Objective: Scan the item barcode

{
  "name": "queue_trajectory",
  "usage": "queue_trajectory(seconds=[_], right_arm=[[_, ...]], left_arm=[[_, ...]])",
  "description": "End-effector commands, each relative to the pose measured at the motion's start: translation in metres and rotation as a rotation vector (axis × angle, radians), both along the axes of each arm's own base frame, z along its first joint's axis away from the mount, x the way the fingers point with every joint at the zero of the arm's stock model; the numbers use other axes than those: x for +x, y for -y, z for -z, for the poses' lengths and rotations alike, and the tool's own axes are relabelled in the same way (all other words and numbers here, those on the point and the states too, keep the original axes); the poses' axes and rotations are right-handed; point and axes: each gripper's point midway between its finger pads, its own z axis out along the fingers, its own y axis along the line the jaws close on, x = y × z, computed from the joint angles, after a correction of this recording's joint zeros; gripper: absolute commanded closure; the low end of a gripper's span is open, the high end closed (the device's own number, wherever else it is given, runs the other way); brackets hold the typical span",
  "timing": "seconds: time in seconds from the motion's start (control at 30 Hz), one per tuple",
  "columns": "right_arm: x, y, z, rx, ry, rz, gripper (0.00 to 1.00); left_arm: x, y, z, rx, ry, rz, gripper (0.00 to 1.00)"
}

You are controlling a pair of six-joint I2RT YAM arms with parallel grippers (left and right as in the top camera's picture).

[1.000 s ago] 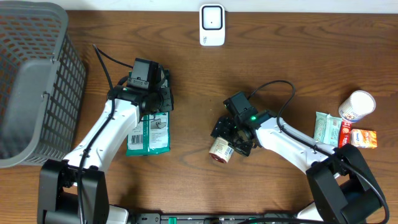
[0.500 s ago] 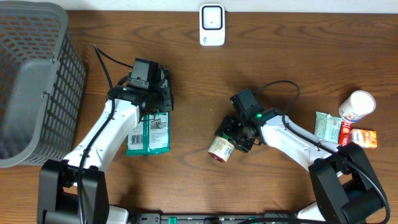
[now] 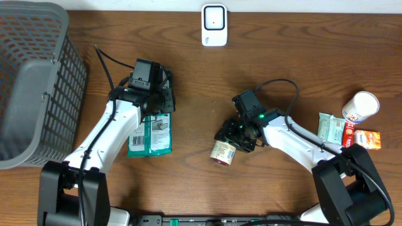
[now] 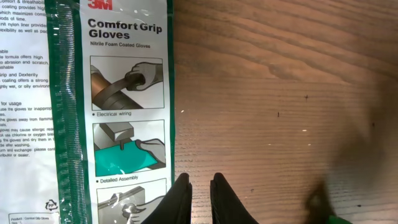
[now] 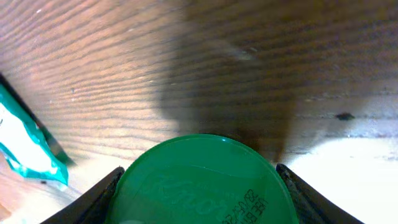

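A small jar (image 3: 221, 152) with a green lid (image 5: 199, 186) lies on its side on the wooden table, right of centre. My right gripper (image 3: 235, 138) is at its lid end, and in the right wrist view the right gripper (image 5: 199, 171) has a black finger pressed to each side of the lid. A white scanner (image 3: 213, 25) stands at the table's back edge. My left gripper (image 4: 200, 186) is shut with nothing in it, just right of a green and white glove package (image 4: 112, 106) that lies flat, also seen as the glove package (image 3: 151, 135) from overhead.
A grey mesh basket (image 3: 31, 81) fills the far left. At the right edge lie a white cup (image 3: 360, 106), a green wipes pack (image 3: 330, 129) and a red-orange box (image 3: 366, 139). Cables trail behind both arms.
The right gripper's fingers have come together onto the jar's lid, and the wrist has turned slightly. The left arm and the glove package have not moved.
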Motion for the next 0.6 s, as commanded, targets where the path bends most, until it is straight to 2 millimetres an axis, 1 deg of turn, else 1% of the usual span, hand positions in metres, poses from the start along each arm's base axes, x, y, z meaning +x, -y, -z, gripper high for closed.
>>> queue_trajectory(seconds=[0.0,0.07,0.23,0.37,0.43,0.5,0.57], right_arm=[[0.021,-0.005,-0.032,0.024,0.135,-0.066,0.5],[0.027,-0.001,-0.041,-0.007,0.181,-0.079,0.47],[0.051,0.014,-0.07,-0.126,0.366,-0.16,0.47],[0.068,0.039,-0.087,-0.311,0.513,-0.161,0.47],[0.074,0.051,-0.093,-0.424,0.571,-0.148,0.47],[0.076,0.055,-0.096,-0.484,0.6,-0.146,0.47],[0.075,0.055,-0.098,-0.539,0.627,-0.151,0.48]], left_arm=[[-0.005,0.0,0.008,0.007,-0.02,0.011,0.87],[-0.005,0.0,0.008,0.007,-0.02,0.011,0.87],[-0.005,0.0,0.008,0.008,-0.02,0.011,0.87],[-0.005,-0.002,0.008,0.015,-0.018,0.007,0.87],[-0.004,-0.004,0.009,0.028,-0.015,0.002,0.87],[-0.004,-0.004,0.009,0.031,-0.014,0.0,0.87],[-0.004,-0.004,0.009,0.031,-0.014,0.0,0.87]])
